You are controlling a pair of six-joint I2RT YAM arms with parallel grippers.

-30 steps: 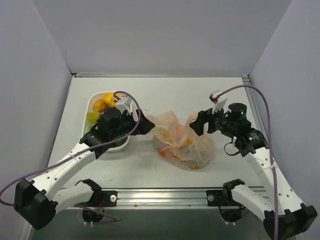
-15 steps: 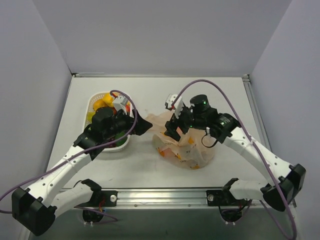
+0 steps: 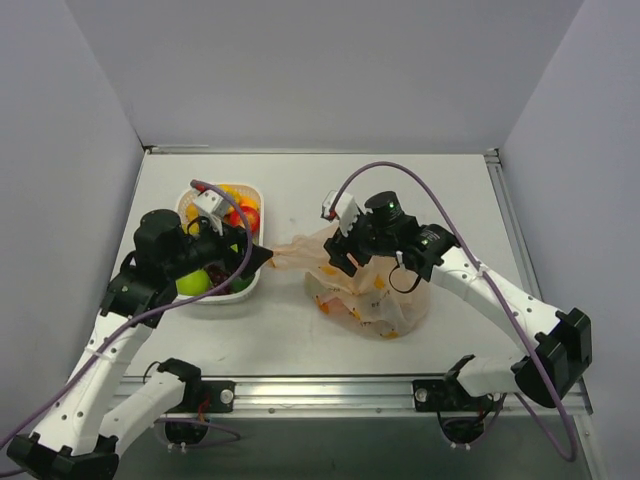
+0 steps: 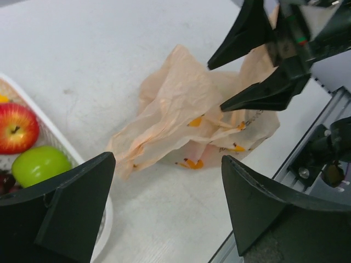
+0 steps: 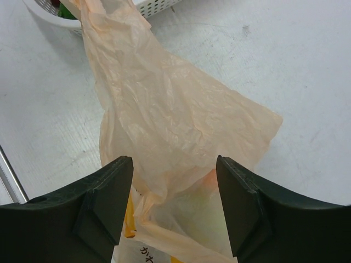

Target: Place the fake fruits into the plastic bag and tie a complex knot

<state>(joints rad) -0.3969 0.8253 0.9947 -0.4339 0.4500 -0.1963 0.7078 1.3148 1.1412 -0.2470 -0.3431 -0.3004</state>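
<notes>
The pale orange plastic bag (image 3: 372,298) lies crumpled mid-table with fruit inside; a greenish-orange fruit (image 5: 219,197) shows through its film. One handle stretches left toward the basket. Its top also shows in the left wrist view (image 4: 186,107) and the right wrist view (image 5: 164,109). My left gripper (image 3: 262,258) is open and empty, just left of the handle tip (image 4: 167,164). My right gripper (image 3: 338,260) is open, hovering over the bag's top (image 5: 174,161). A red apple (image 4: 16,127), a green apple (image 4: 41,164) and yellow-orange fruits (image 3: 228,196) lie in the basket.
The white lattice basket (image 3: 252,282) stands at the left, beside the left gripper; its rim shows in the left wrist view (image 4: 71,156) and right wrist view (image 5: 151,5). A metal rail (image 3: 330,392) runs along the table's near edge.
My right arm swung from the bag's right side to over its top left. My left arm drew back to the left, uncovering the basket. The bag's handle now stretches out leftward.
</notes>
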